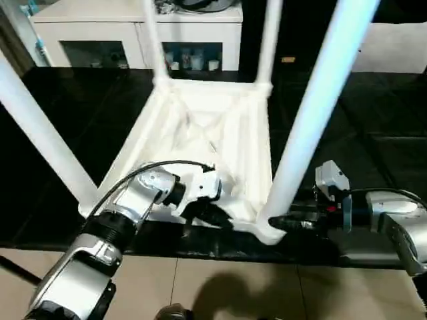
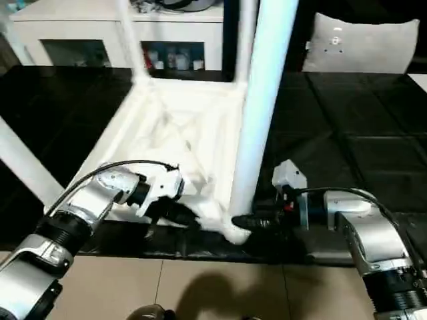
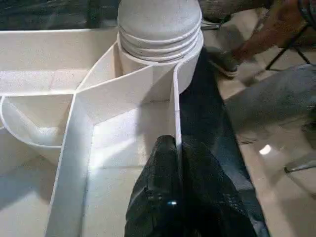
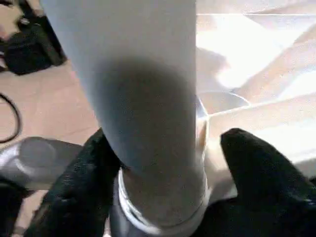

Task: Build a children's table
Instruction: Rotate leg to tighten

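Table top is upside down on the black mat, ribbed underside facing up, with all four legs standing in the corner sockets: two far ones, the near-left one and the near-right one. Our left gripper is pinched shut on the thin near edge wall of the top, one black finger each side of the rim, just beside the near-right corner socket. Our right gripper comes in level at the base of the near-right leg, fingers spread on either side of it where it enters the socket. One finger looks to be against the leg, the other stands a little off; the wrist picture is too close for us to call it a firm hold. White cabinet with glass doors sits behind the mat. A person's shoe is on the tan floor just beyond the table's corner.
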